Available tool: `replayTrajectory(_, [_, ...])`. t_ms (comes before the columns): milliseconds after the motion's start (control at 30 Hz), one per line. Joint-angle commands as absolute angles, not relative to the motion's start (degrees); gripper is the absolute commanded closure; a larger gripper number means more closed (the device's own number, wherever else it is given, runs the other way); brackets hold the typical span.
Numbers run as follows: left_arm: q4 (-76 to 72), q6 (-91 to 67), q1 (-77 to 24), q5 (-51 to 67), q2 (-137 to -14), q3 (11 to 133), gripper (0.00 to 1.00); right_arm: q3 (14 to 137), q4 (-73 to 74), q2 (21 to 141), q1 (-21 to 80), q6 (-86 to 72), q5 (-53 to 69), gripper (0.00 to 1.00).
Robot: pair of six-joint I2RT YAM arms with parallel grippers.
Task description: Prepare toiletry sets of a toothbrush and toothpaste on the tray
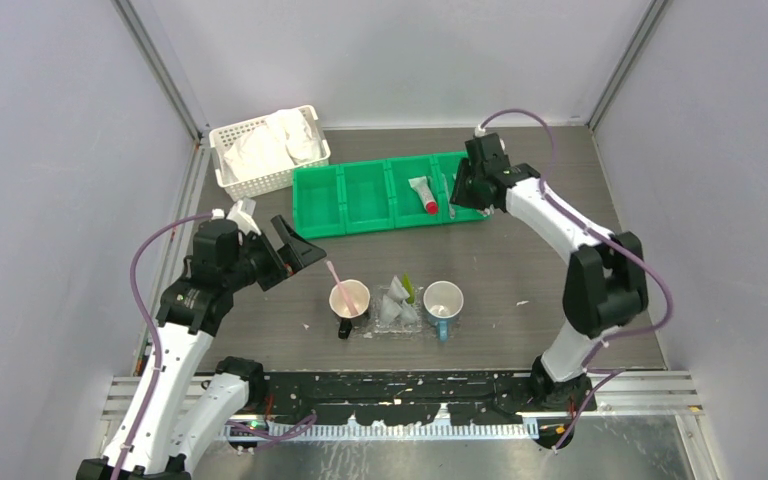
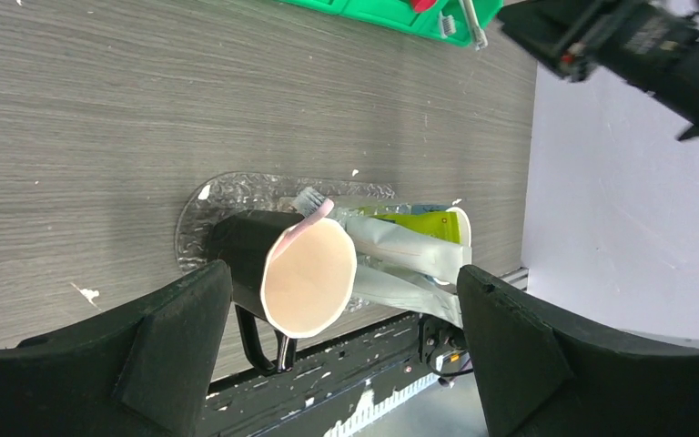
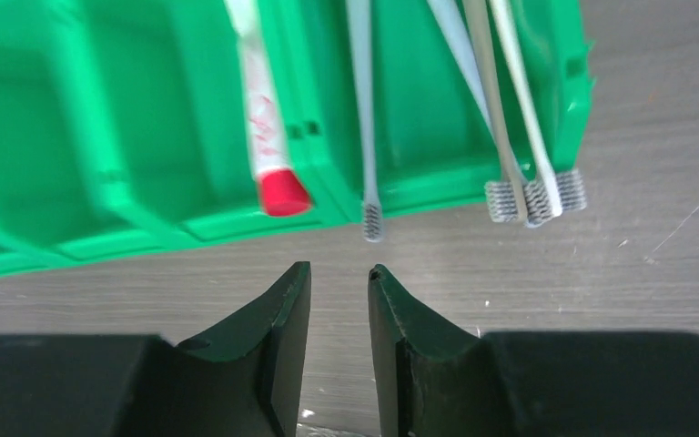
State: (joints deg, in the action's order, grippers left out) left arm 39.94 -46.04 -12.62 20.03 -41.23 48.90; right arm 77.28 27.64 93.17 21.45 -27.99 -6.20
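At the table's near side, a pink toothbrush (image 1: pixel 334 272) is seen standing in a mug (image 1: pixel 350 298) on one end of the clear tray (image 2: pixel 200 218). White toothpaste tubes (image 2: pixel 400 250) and a yellow-green one (image 2: pixel 419 221) are set beside it on the tray. The left gripper (image 2: pixel 340 278) is held wide apart and empty, pointed at the mug. Farther back, the right gripper (image 3: pixel 339 273), its fingers narrowly parted around nothing, is poised at the green bin (image 3: pixel 100 137), where grey toothbrushes (image 3: pixel 361 109) and a red-capped tube (image 3: pixel 259 118) are stored.
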Motion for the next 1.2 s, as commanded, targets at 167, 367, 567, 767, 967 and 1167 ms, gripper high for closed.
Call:
replayTrajectory(167, [40.2,-44.3,-12.4,19.2,-41.3,50.1,0.06,89.6,36.3,106.6,19.4,-23.0,0.5,0.61])
replayTrajectory(367, [40.6,-43.3,-12.4,18.6,-42.2,50.5,0.05,90.5,34.6,108.9,18.9,-21.1,-2.9,0.61])
replayTrajectory(567, [40.0,-43.1,-12.4,18.6,-43.0,50.4,0.06,90.4,33.3,109.9,17.2,-21.9,-3.3,0.61])
replayTrajectory(767, [40.1,-42.7,-12.4,18.3,-43.7,50.7,0.05,96.3,34.4,114.3,15.4,-21.9,-2.6,0.62])
replayTrajectory(967, [39.9,-41.9,-12.4,18.0,-44.7,50.9,0.06,101.8,36.0,118.7,15.2,-19.8,-4.0,0.63])
replayTrajectory(1167, [39.5,-41.4,-12.3,17.9,-45.6,50.6,0.06,105.9,38.2,122.1,15.2,-18.8,-4.7,0.64])
